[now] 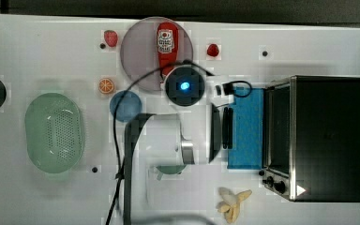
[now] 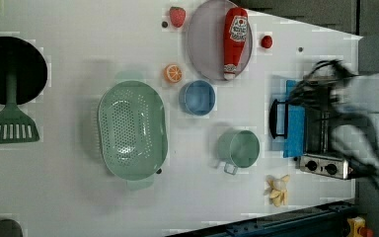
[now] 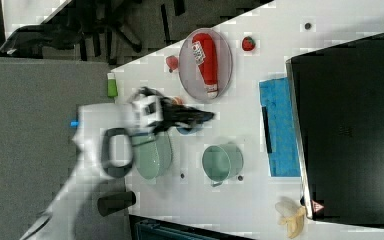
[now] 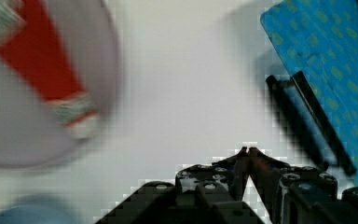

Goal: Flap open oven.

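Wrist view: gripper (image 4: 248, 151) fingertips meet; top view: oven (image 1: 326, 138) door lies flat.

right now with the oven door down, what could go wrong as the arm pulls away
The door lies flat on the table with its handle sticking out toward the arm, so a low sweep could catch it. The jaws, tips together, sit between the handle and the plate with the ketchup bottle; a swing that way could knock the bottle. The cup is close too.
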